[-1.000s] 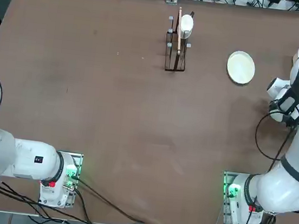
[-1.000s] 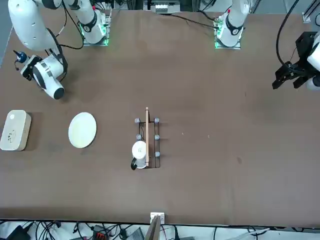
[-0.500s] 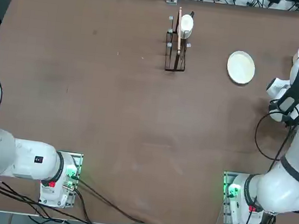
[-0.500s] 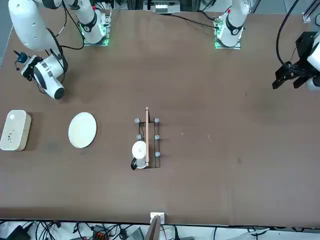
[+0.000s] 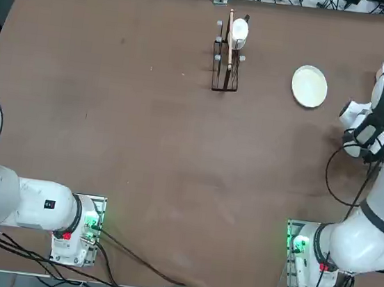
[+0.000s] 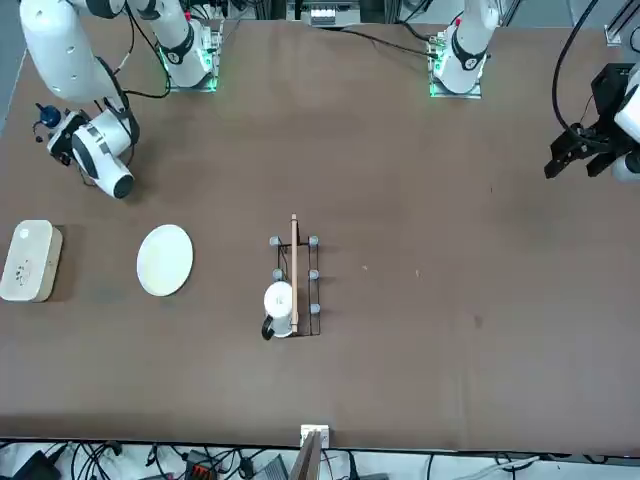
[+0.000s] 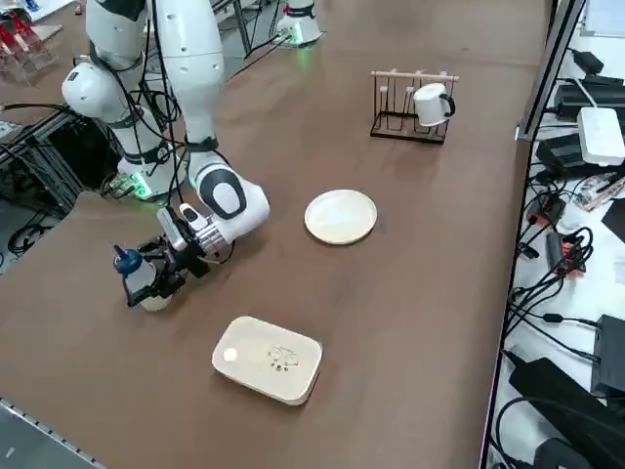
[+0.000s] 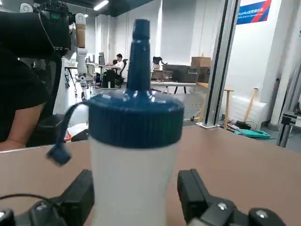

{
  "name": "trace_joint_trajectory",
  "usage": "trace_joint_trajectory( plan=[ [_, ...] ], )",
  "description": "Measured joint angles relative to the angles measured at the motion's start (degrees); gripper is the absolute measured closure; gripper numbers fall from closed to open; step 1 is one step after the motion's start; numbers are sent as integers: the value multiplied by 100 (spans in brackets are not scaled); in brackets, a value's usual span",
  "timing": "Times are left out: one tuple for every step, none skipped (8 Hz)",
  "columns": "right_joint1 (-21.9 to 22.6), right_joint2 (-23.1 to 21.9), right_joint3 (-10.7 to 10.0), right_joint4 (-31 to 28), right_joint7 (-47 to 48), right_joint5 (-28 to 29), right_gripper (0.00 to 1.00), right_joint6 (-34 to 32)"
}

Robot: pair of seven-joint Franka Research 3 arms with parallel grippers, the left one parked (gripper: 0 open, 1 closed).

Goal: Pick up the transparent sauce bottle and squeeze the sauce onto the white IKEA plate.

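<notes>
The transparent sauce bottle (image 7: 139, 280) is whitish with a blue cap (image 8: 135, 115) and stands upright between the fingers of my right gripper (image 7: 148, 283). The gripper is shut on its body, one finger (image 8: 81, 197) on each side. It hangs low at the table's right edge, and I cannot tell whether the bottle's base touches the table. In the front view only the blue cap (image 6: 44, 113) shows beside the wrist; in the top view the arm hides the bottle. The white IKEA plate (image 5: 309, 86) (image 7: 341, 216) (image 6: 165, 260) lies bare, well apart from the gripper, farther from the robot.
A white rounded-rectangular container (image 7: 269, 359) (image 6: 29, 261) lies near the table's right edge, just beyond the gripper. A black wire rack (image 5: 227, 53) holding a white mug (image 7: 431, 103) stands at the far middle. People sit in the room behind the table in the wrist view.
The right wrist, with the bottle in it, has shifted a little toward the table's middle. The plate, container and rack have not moved.
</notes>
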Motion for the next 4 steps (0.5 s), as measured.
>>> trace_joint_trajectory(
  plan=[
    [0,0,50,-16,1,0,0,-50],
    [1,0,77,-40,7,0,0,-80],
    [1,0,86,-48,9,0,0,-89],
    [6,0,88,-48,10,0,0,-90]
  ],
)
